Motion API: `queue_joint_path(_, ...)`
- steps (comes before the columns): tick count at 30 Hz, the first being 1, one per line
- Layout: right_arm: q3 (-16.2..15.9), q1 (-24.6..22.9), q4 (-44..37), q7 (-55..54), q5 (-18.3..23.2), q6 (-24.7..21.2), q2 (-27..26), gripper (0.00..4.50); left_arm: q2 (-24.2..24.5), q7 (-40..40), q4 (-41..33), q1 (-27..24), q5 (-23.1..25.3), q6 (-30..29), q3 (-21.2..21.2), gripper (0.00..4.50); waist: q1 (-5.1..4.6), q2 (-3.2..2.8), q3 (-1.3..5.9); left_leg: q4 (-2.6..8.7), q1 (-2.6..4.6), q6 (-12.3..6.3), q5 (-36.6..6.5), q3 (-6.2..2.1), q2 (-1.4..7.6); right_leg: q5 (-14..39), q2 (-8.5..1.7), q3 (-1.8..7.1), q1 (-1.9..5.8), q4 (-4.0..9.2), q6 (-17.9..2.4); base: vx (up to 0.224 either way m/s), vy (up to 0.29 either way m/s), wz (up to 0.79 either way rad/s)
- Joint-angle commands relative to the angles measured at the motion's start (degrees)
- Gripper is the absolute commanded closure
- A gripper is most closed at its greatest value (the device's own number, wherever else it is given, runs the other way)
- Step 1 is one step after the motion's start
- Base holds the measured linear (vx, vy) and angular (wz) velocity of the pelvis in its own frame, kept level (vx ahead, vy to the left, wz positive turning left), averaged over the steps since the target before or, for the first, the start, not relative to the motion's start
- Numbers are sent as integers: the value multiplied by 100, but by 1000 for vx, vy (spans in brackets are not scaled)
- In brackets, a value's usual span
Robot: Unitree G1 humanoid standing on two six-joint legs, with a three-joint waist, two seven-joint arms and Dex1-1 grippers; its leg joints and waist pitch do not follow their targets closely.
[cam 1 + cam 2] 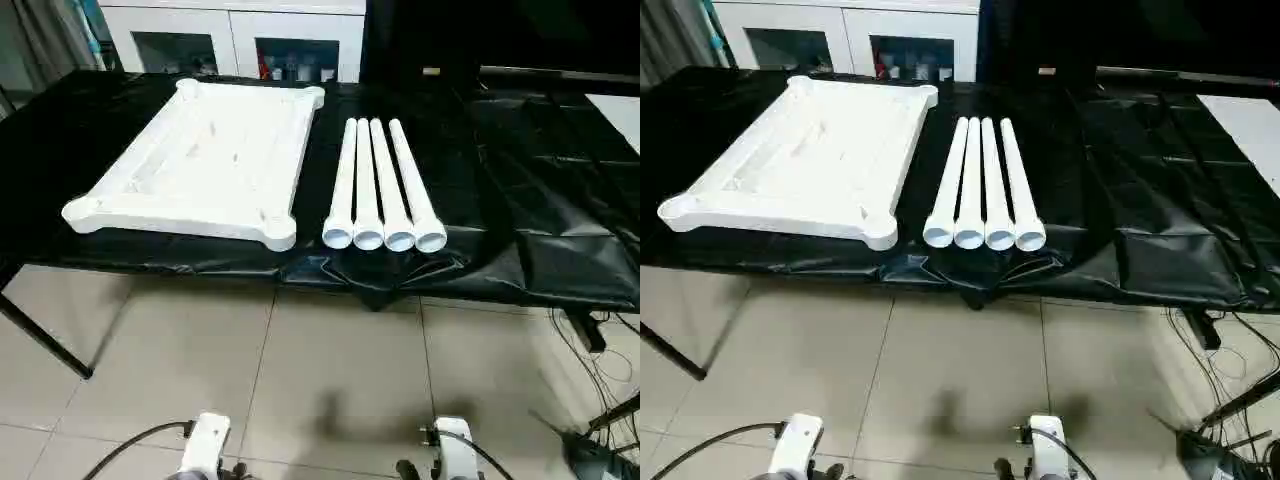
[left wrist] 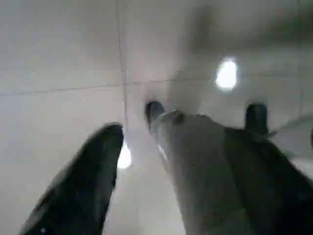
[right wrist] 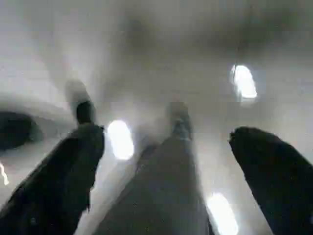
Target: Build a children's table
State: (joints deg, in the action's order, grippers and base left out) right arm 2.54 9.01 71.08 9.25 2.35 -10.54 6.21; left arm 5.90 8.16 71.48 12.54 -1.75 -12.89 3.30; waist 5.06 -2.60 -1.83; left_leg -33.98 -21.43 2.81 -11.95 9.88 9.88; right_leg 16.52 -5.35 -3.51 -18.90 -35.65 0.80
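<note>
Left eye view has both arms low at the bottom edge of the picture, over the tiled floor (image 1: pixel 330 370) and well short of the black-sheeted tabletop (image 1: pixel 520 200). Only the white wrist end of the left arm (image 1: pixel 205 442) and of the right arm (image 1: pixel 452 445) rises into sight, each with a dark cable running from it.

Left wrist view looks down at the floor tiles. The left gripper (image 2: pixel 186 147) has its fingers (image 2: pixel 93 171) spread apart, with nothing between them but a blurred grey shape that I cannot identify. Right wrist view looks the same way. The right gripper (image 3: pixel 166 137) also has its fingers (image 3: pixel 63 181) parted and empty, and the floor below it shows bright reflections.

The white top (image 1: pixel 200 165) lies underside up on the left half of the tabletop. Its ribs and round corner sockets face upward, and its near right corner reaches almost to the front edge. Just to its right, apart from it, the four legs (image 1: pixel 380 190) lie side by side and touching. Their open wide ends point at the middle of the front edge, and their narrow ends point toward the back edge.

A white cabinet (image 1: pixel 230 35) with glass doors stands beyond the back edge. Loose cables (image 1: pixel 600 360) lie on the floor at the right.
</note>
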Motion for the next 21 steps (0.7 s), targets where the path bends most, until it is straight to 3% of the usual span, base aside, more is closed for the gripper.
queue_joint_path(1,46,-219,242,98,-128,-84,415,0,-199,-311,203,-43,-184,-225,165,81,-1,78,148,469,132,-256,-1213,-112,436,-78,-487,276,40,501,-1531,0,0,0)
queue_joint_path(2,61,-315,227,214,-120,-13,548,0,-310,-424,155,-75,-190,-76,165,81,-6,138,133,464,60,-404,-984,-98,419,-101,-497,267,97,509,-1453,0,0,0)
queue_joint_path(3,69,-351,220,263,-115,23,600,0,-354,-475,132,-86,-201,-5,175,81,-2,147,140,448,30,-486,-828,-95,403,-196,-485,257,119,503,-1369,0,0,0)
queue_joint_path(4,69,-350,212,280,-114,66,604,0,-360,-448,109,-85,-302,30,271,81,7,146,214,392,11,-686,-409,-106,392,-711,-492,248,131,429,-1306,0,0,0)
queue_joint_path(5,76,-348,202,294,-107,109,607,0,-363,-417,80,-91,-383,98,346,81,-7,151,217,363,2,-870,-226,-91,372,-1086,-473,229,100,413,-1308,0,0,0)
queue_joint_path(6,91,-347,189,319,-91,155,611,0,-352,-417,62,-94,-377,118,340,81,-29,156,232,356,-32,-978,-133,-104,365,-1257,-476,209,118,386,-1283,0,0,0)
queue_joint_path(7,91,-347,176,352,-90,210,617,0,-354,-396,52,-104,-393,130,351,81,-48,170,239,352,-21,-1008,-136,-106,378,-1295,-468,204,104,392,-1287,0,0,0)
queue_joint_path(8,80,-347,166,339,-107,273,629,0,-355,-443,47,-127,-363,160,328,81,-92,224,225,369,-3,-1020,-273,-102,414,-1251,-459,196,73,406,-1360,0,0,0)
queue_joint_path(10,52,-310,217,296,-162,436,658,0,-370,-543,117,-125,-310,221,355,81,-109,223,215,386,8,-1003,-424,-109,442,-1106,-468,193,65,402,-1442,0,0,0)
queue_joint_path(11,51,-268,216,161,-207,729,714,0,-410,-530,153,-139,-280,316,371,81,-127,372,197,409,18,-970,-578,-95,461,-794,-465,195,63,436,-1479,0,0,0)
queue_joint_path(12,53,-240,214,69,-235,936,754,0,-442,-509,176,-150,-264,380,384,81,-107,336,212,406,15,-942,-513,-110,467,-794,-480,200,72,401,-1495,0,0,0)
queue_joint_path(13,39,-223,205,-25,-280,1082,798,0,-470,-508,176,-175,-242,459,375,81,-123,386,174,417,35,-922,-565,-85,472,-692,-459,204,36,444,-1486,0,0,0)
queue_joint_path(14,56,-213,176,-68,-286,1182,852,0,-509,-457,143,-229,-301,546,422,81,-94,367,190,417,43,-881,-574,-90,469,-620,-479,207,56,434,-1467,0,0,0)
queue_joint_path(15,75,-211,150,-21,-279,1277,895,0,-543,-437,118,-275,-368,620,481,81,-109,480,175,414,42,-903,-613,-70,468,-563,-467,210,51,455,-1431,0,0,0)
queue_joint_path(16,131,-211,79,157,-212,1472,923,0,-565,-447,78,-346,-431,749,543,81,-78,455,173,411,43,-900,-654,-69,467,-502,-482,214,49,460,-1397,0,0,0)
queue_joint_path(17,156,-231,-54,338,-170,1734,971,0,-564,-458,-9,-478,-449,1009,565,81,-48,495,175,406,27,-913,-691,-74,469,-440,-506,220,65,455,-1330,0,0,0)
queue_joint_path(18,159,-235,-74,368,-164,1770,977,0,-563,-460,-23,-497,-447,1049,562,81,-37,483,179,415,36,-907,-689,-77,478,-458,-497,224,55,464,-1293,0,0,0)
queue_joint_path(19,187,-273,-234,614,-115,2067,1031,0,-552,-472,-146,-661,-421,1390,535,81,-28,559,174,409,24,-947,-668,-74,477,-540,-484,222,58,452,-1239,0,0,0)
queue_joint_path(20,187,-273,-234,614,-115,2067,1031,0,-552,-472,-146,-661,-421,1390,535,81,-26,545,169,428,33,-934,-693,-84,493,-562,-476,221,50,447,-1196,0,0,0)
queue_joint_path(21,285,-447,-616,1090,77,2323,1104,0,-399,-170,-635,-996,-335,1897,397,81,-17,586,175,420,43,-950,-699,-81,494,-578,-469,219,46,454,-1194,0,0,0)
